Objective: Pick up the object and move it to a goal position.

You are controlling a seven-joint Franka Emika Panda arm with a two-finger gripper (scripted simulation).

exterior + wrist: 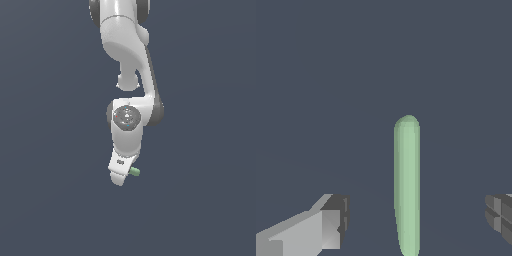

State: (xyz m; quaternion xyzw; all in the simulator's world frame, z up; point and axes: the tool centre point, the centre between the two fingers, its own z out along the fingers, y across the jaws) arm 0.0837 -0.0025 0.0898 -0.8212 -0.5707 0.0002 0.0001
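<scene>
Overhead exterior view; close wrist view downward.

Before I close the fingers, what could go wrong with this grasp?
1. In the wrist view the green rod lies between the open gripper fingers, touching neither; it may roll or get pushed as they close.
2. In the exterior view only the rod's tip shows beside the gripper, so descent height is hard to judge.

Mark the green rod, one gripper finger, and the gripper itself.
green rod (407,185), wrist view, mid-shaft.
gripper finger (331,225), wrist view, pale face of the fingertip.
gripper (416,220), wrist view, midway between the fingertips, jaws apart around the rod.
</scene>
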